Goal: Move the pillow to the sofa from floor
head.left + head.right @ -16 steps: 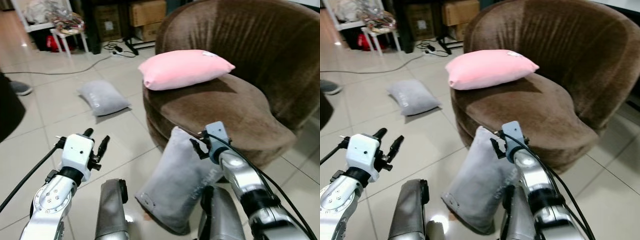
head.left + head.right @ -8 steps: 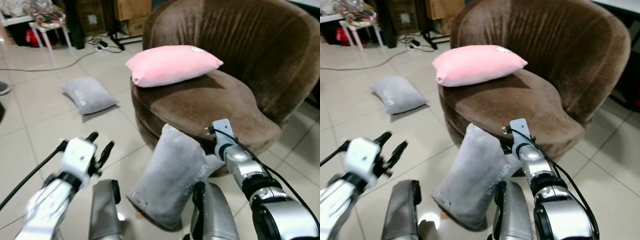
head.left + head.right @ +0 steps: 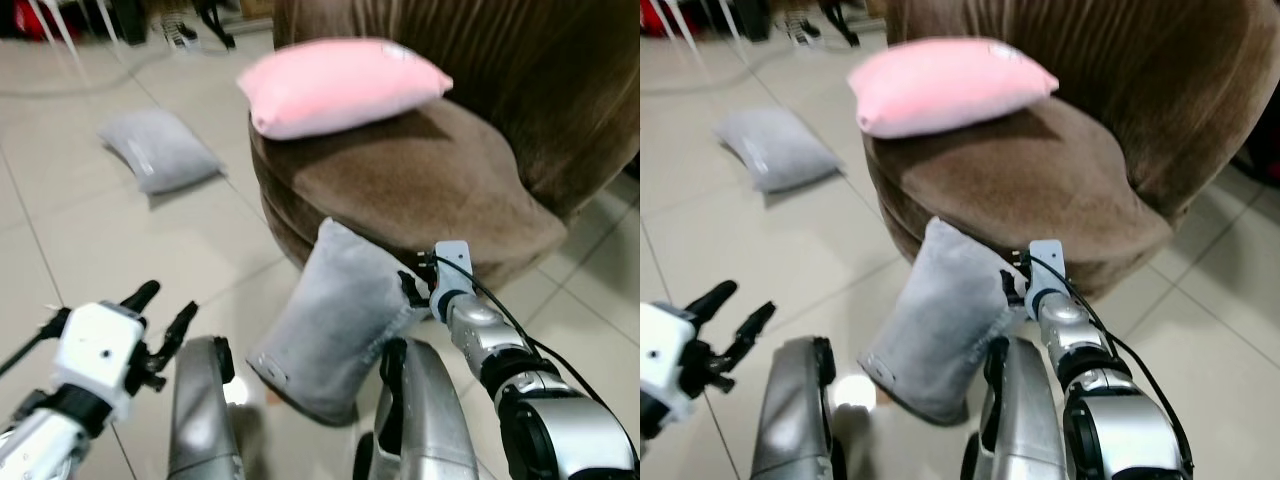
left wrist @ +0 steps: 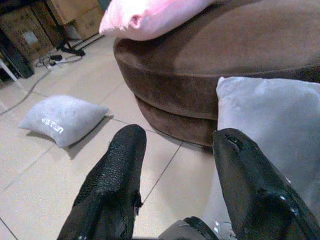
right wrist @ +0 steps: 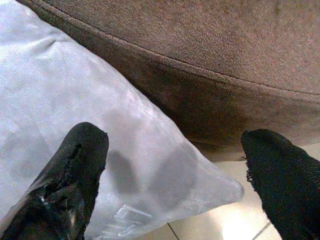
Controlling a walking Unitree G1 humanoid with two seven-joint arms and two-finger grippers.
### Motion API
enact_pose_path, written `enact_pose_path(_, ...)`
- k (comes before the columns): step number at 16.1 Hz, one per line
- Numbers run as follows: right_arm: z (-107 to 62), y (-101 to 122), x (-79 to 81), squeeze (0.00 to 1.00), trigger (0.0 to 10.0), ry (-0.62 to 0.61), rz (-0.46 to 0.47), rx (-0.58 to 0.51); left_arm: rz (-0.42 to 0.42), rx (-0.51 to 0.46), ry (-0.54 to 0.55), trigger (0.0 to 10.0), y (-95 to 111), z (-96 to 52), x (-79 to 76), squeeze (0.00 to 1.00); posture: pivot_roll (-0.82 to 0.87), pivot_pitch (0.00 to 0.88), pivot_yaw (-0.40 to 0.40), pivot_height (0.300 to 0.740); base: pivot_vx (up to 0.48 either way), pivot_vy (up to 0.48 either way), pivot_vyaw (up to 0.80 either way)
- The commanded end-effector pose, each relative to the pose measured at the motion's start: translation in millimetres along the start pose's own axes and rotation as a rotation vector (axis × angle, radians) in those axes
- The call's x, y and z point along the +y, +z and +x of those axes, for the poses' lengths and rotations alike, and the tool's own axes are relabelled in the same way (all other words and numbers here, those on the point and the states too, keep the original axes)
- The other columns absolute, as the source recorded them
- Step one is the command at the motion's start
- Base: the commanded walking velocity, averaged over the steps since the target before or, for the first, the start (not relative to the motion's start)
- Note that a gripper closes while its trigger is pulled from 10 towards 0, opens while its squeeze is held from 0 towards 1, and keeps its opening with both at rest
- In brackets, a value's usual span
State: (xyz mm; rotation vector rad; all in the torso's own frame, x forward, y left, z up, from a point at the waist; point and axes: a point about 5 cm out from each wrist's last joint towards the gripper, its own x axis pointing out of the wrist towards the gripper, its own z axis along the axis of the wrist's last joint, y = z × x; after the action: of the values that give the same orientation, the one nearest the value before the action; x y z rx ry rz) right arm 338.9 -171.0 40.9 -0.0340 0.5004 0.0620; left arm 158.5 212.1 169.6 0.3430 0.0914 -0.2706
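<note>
A grey pillow (image 3: 335,320) stands on end on the tiled floor, leaning against the front of the brown sofa (image 3: 430,190). My right gripper (image 3: 413,288) is at its upper right corner. It is open, one finger (image 5: 75,165) over the pillow's fabric (image 5: 75,90) and the other finger (image 5: 285,180) by the sofa's base. My left gripper (image 3: 166,304) hovers open to the left of that pillow, holding nothing, its fingers (image 4: 117,175) pointing towards the sofa. A second grey pillow (image 3: 158,150) lies flat on the floor farther left. A pink pillow (image 3: 340,82) rests on the sofa seat.
The sofa's curved back (image 3: 560,90) rises on the right. Cables and furniture legs (image 3: 190,20) are on the floor at the far back. Open tiled floor (image 3: 90,250) lies between me and the far grey pillow.
The camera has tilted down and moved closer to the sofa. My right gripper stays at the leaning pillow's upper corner. My left gripper sits lower and farther left in the picture.
</note>
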Motion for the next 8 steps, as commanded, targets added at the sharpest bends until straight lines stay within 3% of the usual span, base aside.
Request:
enact_pose_path(1,1.5,15,-0.5,1.00,10.0,0.012,0.052,-0.067,0.003,0.000,-0.007,10.0,7,-5.2,1.5,0.02,0.06,0.234,-0.103,0.456,0.000,0.000,0.00)
enact_pose_path(2,1.6,17,-0.3,1.00,10.0,0.019,0.068,-0.076,0.003,-0.003,-0.005,10.0,9,-6.4,1.9,0.02,0.06,0.238,-0.108,0.456,0.000,0.000,0.00)
enact_pose_path(3,1.8,18,-0.6,0.84,10.0,0.017,0.093,-0.076,0.002,-0.007,-0.003,10.0,12,-7.7,2.4,0.02,0.05,0.242,-0.118,0.456,0.000,0.000,0.00)
enact_pose_path(4,2.5,19,-1.6,0.00,10.0,-0.009,0.166,-0.065,-0.005,-0.014,0.007,10.0,17,-9.7,4.5,0.02,0.05,0.246,-0.125,0.456,0.000,0.000,0.00)
enact_pose_path(8,3.2,11,-1.3,0.00,10.0,-0.111,0.372,-0.017,-0.032,0.010,0.045,10.0,21,-23.8,4.2,0.02,0.09,0.276,-0.150,0.456,0.000,0.000,0.00)
